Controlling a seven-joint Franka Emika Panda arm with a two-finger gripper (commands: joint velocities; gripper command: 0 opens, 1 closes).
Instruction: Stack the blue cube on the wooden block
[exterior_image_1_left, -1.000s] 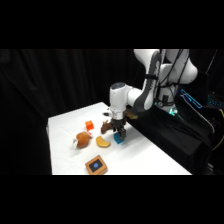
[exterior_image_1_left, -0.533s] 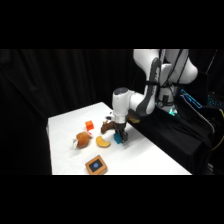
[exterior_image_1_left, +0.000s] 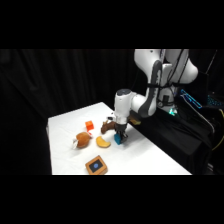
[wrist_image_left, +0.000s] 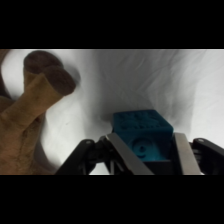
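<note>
Side view: the gripper (exterior_image_1_left: 119, 136) is being held low over the table (exterior_image_1_left: 145, 155), right at the blue cube (exterior_image_1_left: 118, 139), which is sitting on the table surface near the middle. Against the two earlier side pictures the gripper has been lowered further toward the cube, so the descent is just being finished and the grasp is being set rather than a lift begun. The wooden block (exterior_image_1_left: 96, 164) is lying well apart, toward the near edge, with nothing on it. An orange cube (exterior_image_1_left: 89, 125), a round brown object (exterior_image_1_left: 82, 140) and a flat orange piece (exterior_image_1_left: 103, 143) are lying between and beside them; a dark brown object (exterior_image_1_left: 108, 126) is sitting just beside the gripper. Wrist view: the blue cube (wrist_image_left: 142, 133) is being bracketed by the two fingers (wrist_image_left: 124, 155), one at each side face, apparently touching, and the cube is resting on the table. The fingers are being judged as narrowed onto the cube, though firm clamping cannot be confirmed. A tan plush shape (wrist_image_left: 30, 110) is lying to one side, clear of the cube. Judgement: grasp stage is being completed; lift and carry to the block are not yet done.
</note>
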